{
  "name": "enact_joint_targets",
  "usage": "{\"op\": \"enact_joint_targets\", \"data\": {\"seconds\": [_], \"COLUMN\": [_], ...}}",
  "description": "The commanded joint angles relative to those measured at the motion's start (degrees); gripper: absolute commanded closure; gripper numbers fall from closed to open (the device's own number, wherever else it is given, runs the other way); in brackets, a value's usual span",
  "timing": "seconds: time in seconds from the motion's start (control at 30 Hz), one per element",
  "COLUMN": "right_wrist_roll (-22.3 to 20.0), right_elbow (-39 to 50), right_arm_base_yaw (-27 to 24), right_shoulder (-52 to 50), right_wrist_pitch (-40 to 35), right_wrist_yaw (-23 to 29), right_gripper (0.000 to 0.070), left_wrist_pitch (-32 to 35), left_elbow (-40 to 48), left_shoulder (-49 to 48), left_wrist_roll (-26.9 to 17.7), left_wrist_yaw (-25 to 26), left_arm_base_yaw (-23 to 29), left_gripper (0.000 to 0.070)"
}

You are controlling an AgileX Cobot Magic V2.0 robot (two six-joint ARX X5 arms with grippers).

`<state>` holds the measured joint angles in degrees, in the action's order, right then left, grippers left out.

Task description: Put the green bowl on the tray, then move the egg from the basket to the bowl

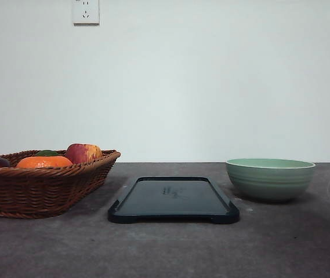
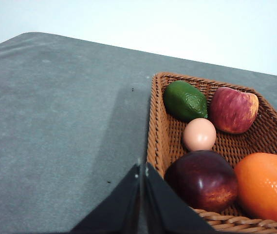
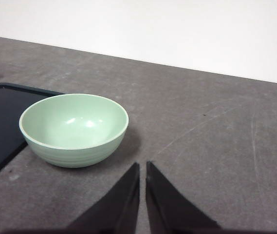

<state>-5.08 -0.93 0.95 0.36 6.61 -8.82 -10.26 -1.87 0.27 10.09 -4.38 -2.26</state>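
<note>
green bowl (image 1: 270, 178) on table right of tray (image 1: 173, 200), egg (image 2: 199, 134) in basket (image 2: 158, 127), left gripper (image 2: 142, 170) and right gripper (image 3: 142, 168) — fingers pressed closed, empty

Basket (image 1: 37, 188) left, tray (image 1: 173, 200) centre, bowl (image 1: 269, 179) right.

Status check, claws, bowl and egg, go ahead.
Both claws, left and right, shut, empty. Bowl on table beside tray, not on it. Egg in basket among fruit.
</note>
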Motion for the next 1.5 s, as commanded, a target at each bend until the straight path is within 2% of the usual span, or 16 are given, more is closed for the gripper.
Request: {"op": "enact_joint_targets", "data": {"seconds": [0.0,0.13,0.23,0.33,0.4,0.5,0.6,0.73,0.87,0.97,1.13,1.27,1.47], "right_wrist_roll": [0.6,0.7,1.9,6.9,11.1,19.0,24.2,25.3,25.4,25.4,25.4,24.7,19.1], "right_elbow": [0.2,0.2,0.2,0.2,0.2,0.2,0.2,0.1,-1.3,-3.2,-8.1,-13.4,-21.0], "right_arm_base_yaw": [-0.1,-0.1,0.0,0.0,0.0,0.0,0.0,0.0,0.0,0.0,0.0,0.0,0.1], "right_shoulder": [-0.2,-0.2,-0.2,-0.2,-0.2,-0.2,-0.2,-0.2,-0.1,0.5,4.5,10.3,20.5], "right_wrist_pitch": [-0.6,-1.5,-1.5,-1.6,-1.6,-1.8,-4.5,-10.9,-13.0,-12.9,-11.8,-9.7,-6.5], "right_wrist_yaw": [0.0,2.9,2.3,1.6,1.9,2.9,3.0,3.5,4.4,4.4,4.3,3.1,-1.3], "right_gripper": [0.0684,0.0684,0.0684,0.0684,0.0685,0.0685,0.0692,0.0693,0.0693,0.0693,0.0693,0.0693,0.0693], "left_wrist_pitch": [-0.5,-0.5,-0.5,-0.5,-0.4,-0.4,0.1,6.2,15.3,18.1,16.0,10.8,0.5], "left_elbow": [1.1,1.1,1.1,1.1,1.1,1.0,0.6,0.5,0.5,-0.6,-5.7,-12.4,-22.9], "left_shoulder": [-0.1,-0.1,-0.1,-0.1,-0.1,-0.1,-0.1,-0.1,-0.1,-0.1,1.4,5.5,15.0], "left_wrist_roll": [0.1,0.4,4.0,11.3,17.7,25.2,27.6,25.6,18.1,13.7,11.5,9.2,6.8], "left_wrist_yaw": [-0.1,-0.1,-0.1,-0.1,-0.1,0.1,0.5,0.5,0.5,0.5,0.5,0.5,0.5], "left_arm_base_yaw": [0.0,0.0,0.0,0.0,0.0,0.0,0.0,0.0,0.0,0.0,0.0,0.0,0.0], "left_gripper": [0.07,0.07,0.07,0.07,0.07,0.07,0.07,0.07,0.07,0.07,0.07,0.0699,0.07]}}
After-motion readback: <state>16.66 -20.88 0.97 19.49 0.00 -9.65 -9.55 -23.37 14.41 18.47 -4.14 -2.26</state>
